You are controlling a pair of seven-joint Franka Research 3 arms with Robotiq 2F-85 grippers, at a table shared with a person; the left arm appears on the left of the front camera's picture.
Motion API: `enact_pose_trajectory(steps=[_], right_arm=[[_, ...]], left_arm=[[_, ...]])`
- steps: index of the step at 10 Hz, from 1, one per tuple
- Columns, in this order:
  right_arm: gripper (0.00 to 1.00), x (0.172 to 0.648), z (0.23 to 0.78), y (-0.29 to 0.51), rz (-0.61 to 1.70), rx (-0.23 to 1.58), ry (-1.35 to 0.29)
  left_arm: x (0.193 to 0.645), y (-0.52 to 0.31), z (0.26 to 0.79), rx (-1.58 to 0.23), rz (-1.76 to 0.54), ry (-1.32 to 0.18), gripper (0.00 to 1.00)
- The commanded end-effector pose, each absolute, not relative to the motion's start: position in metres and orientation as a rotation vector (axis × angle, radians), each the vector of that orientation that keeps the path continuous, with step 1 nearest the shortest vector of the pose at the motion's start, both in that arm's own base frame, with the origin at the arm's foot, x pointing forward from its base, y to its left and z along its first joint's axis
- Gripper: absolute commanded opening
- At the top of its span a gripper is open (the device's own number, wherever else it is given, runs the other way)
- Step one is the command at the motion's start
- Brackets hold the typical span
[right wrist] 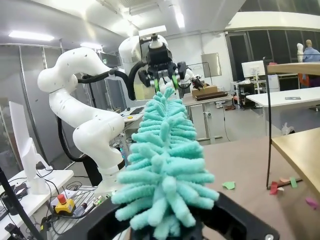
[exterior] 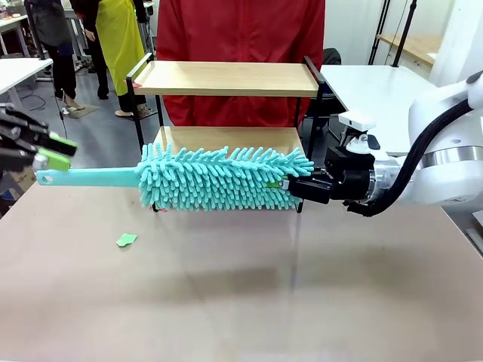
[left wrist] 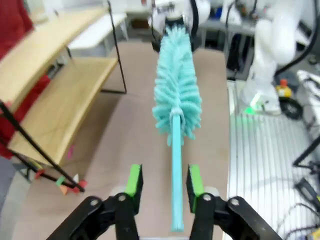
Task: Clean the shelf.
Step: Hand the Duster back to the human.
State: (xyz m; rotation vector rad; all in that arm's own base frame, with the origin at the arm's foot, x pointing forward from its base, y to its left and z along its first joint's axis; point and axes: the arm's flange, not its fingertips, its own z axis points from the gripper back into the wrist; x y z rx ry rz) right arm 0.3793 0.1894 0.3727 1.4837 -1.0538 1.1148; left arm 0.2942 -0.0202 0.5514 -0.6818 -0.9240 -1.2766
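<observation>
On the near table (exterior: 226,302), bare and tan, a small green scrap (exterior: 126,240) is lying by itself. Well above the surface the duster (exterior: 219,178) is hanging level in front of the shelf (exterior: 226,79), its shaggy teal chenille head soft and thick, its flat plastic handle (exterior: 87,177) thin and stiff with a hole at the end. The right gripper (exterior: 296,188) is pinching the tip of the head end, its fingers buried in the fluff. The left gripper (left wrist: 162,181) is moving away with fingers spread, the handle already let go and clear of its green pads (left wrist: 133,179). This is looking like a handover, with no wiping begun. The next move is calling for the left to withdraw while the right keeps firm hold, since the long duster would swing. Behind it the shelf is standing at the far side: two smooth pale wooden boards in a thin black frame. A person in red (exterior: 241,30) is standing beyond.
</observation>
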Motion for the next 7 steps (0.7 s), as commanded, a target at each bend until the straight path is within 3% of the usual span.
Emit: enact_pose_trajectory(steps=[1, 2, 5, 7], right_arm=[[0.0, 0.379, 0.375, 0.19, 1.115, 1.489, -1.059], [0.0, 0.379, 0.375, 0.19, 1.115, 1.489, -1.059], [0.0, 0.379, 0.375, 0.19, 1.115, 1.489, -1.059], [0.0, 0.379, 0.375, 0.19, 1.115, 1.489, -1.059]], left_arm=[[0.301, 0.002, 0.573, -0.829, -1.188, -1.013, 1.0], [0.306, 0.022, 0.581, -0.794, -1.172, -1.03, 0.97], [0.309, 0.109, 0.598, -0.972, -1.149, -1.116, 1.0], [0.302, 0.146, 0.591, -1.001, -1.12, -1.179, 1.0]])
